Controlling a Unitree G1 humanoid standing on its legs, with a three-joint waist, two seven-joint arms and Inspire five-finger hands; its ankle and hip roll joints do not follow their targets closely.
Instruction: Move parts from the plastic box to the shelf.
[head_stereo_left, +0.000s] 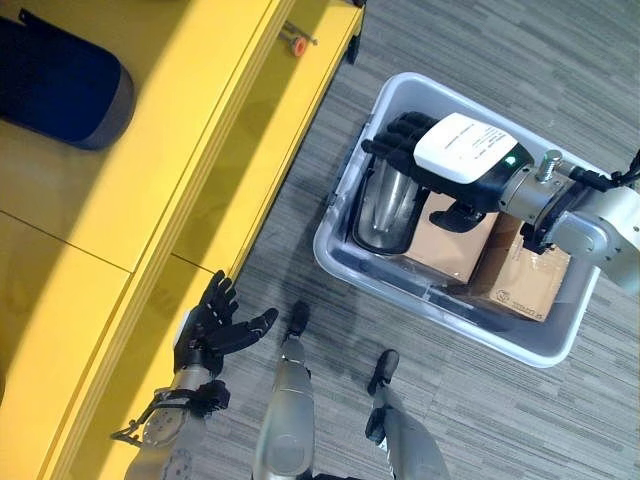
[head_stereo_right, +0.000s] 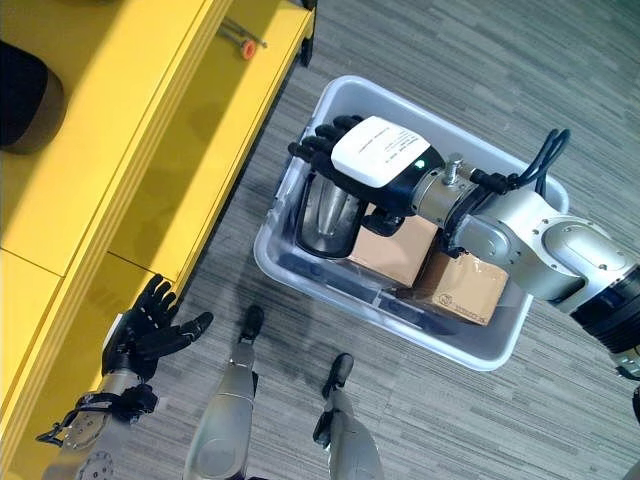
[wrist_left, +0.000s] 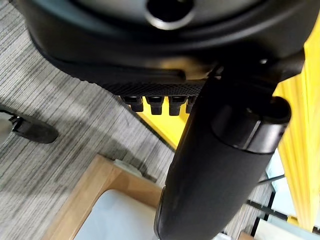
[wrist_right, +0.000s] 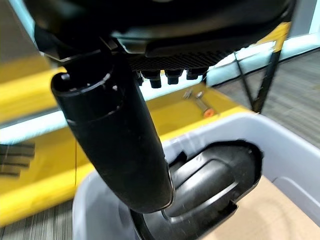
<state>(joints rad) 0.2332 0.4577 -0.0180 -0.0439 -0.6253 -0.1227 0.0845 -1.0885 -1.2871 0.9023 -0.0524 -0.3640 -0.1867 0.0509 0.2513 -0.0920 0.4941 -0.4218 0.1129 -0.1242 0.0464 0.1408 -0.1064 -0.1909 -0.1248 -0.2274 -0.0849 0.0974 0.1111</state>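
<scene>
A pale grey plastic box (head_stereo_left: 345, 265) stands on the carpet to the right of the yellow shelf (head_stereo_left: 200, 150). Inside it, a black part with a shiny silver hollow (head_stereo_left: 385, 205) lies at the end nearer the shelf, beside two cardboard cartons (head_stereo_left: 450, 248). My right hand (head_stereo_left: 465, 150), with a white cover on its back, hovers just over the black part (wrist_right: 210, 180); its fingers reach past the part's far rim and its thumb hangs above a carton, gripping nothing. My left hand (head_stereo_left: 205, 330) is spread open low down, close to the shelf's front edge.
A dark blue cylindrical object (head_stereo_left: 60, 85) rests on the shelf's upper level at the far left. A small orange-tipped metal piece (head_stereo_left: 298, 44) lies on the lower ledge. Grey carpet surrounds the box.
</scene>
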